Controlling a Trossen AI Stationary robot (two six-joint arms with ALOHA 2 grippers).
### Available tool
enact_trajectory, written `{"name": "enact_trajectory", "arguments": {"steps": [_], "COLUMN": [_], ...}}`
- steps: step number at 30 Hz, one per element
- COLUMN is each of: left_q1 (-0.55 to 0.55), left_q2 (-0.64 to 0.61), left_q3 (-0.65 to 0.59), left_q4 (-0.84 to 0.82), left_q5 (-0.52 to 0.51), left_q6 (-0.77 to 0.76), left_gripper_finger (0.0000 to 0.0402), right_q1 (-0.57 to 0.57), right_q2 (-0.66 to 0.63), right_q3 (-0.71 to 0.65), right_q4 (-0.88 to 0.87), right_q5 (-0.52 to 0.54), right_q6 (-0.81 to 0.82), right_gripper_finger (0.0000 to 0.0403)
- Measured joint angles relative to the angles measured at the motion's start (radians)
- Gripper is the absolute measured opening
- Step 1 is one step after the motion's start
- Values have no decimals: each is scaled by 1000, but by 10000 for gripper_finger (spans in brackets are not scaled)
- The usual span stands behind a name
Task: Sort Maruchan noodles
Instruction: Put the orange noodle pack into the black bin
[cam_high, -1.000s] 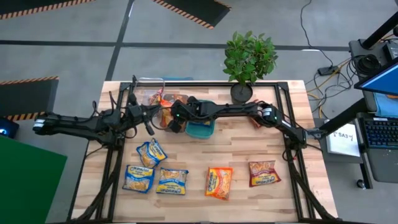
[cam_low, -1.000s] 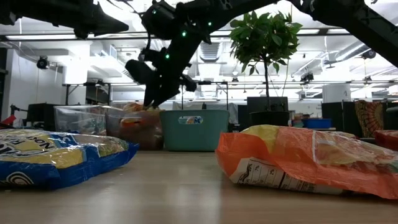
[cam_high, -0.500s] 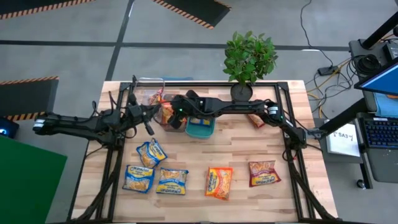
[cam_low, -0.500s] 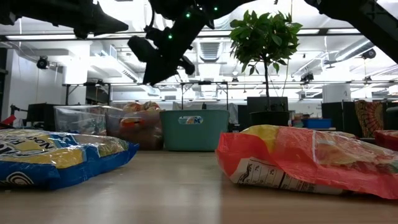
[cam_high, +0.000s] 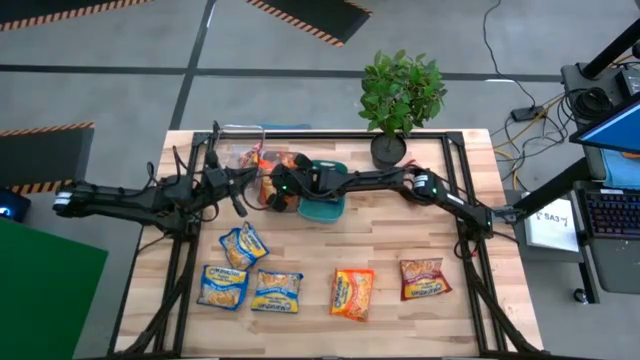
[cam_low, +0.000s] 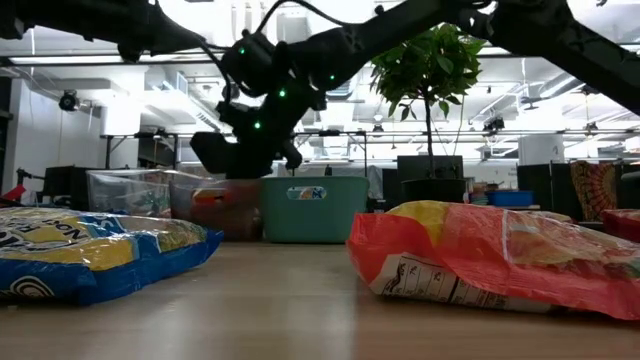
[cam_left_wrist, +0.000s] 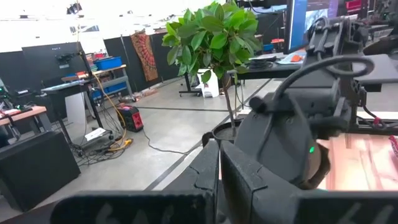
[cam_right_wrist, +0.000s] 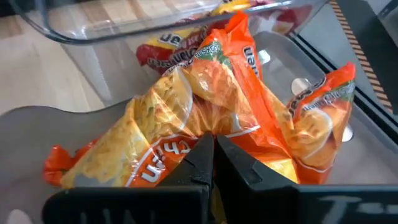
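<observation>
Several orange noodle packets (cam_right_wrist: 205, 106) lie heaped in a grey bin (cam_right_wrist: 25, 140). My right gripper (cam_right_wrist: 213, 146) is shut and slants down right over the heap, reaching across the table (cam_high: 275, 195). Red packets (cam_right_wrist: 180, 56) lie in the clear bin (cam_right_wrist: 124, 25) beyond. Blue-and-yellow packets (cam_high: 243, 245) (cam_high: 224, 286) (cam_high: 277, 291), an orange one (cam_high: 352, 293) and a red one (cam_high: 424, 278) lie flat on the near half of the table. My left gripper (cam_high: 240, 200) waits shut at the left of the bins, holding nothing. My right gripper's shut fingertips stand at the crumpled middle of the top orange packet (cam_right_wrist: 208, 127), slanting down from the table's right side. I cannot tell whether they touch it. Nothing is between the fingers.
A teal bin (cam_high: 322, 208) stands to the right of the grey one, under the right arm. A potted plant (cam_high: 400, 95) rises at the far edge. Black frame rails (cam_high: 470, 240) run along the table's sides. Bare wood (cam_high: 320, 245) lies between the bins and the loose packets.
My right gripper first rose from the grey bin, then came back down toward the orange packets, shifting a little toward the table's left. Its fingers have come together. The packets on the table have not moved.
</observation>
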Motion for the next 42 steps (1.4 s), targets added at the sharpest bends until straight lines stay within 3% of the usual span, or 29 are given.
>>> {"name": "enact_trajectory", "arguments": {"steps": [14,23,34,42], "left_q1": [0,0,0,0], "left_q2": [0,0,0,0], "left_q3": [0,0,0,0], "left_q4": [0,0,1,9], "left_q5": [1,1,4,3], "left_q6": [0,0,-1,-5], "left_gripper_finger": [0,0,0,0], "right_q1": [-2,-2,-10,-10], "right_q2": [-73,24,-36,28], "right_q3": [16,14,43,26], "right_q4": [-12,-9,3,42], "right_q5": [-10,-23,-36,-30], "right_q6": [8,59,36,45], "right_gripper_finger": [9,9,9,9]}}
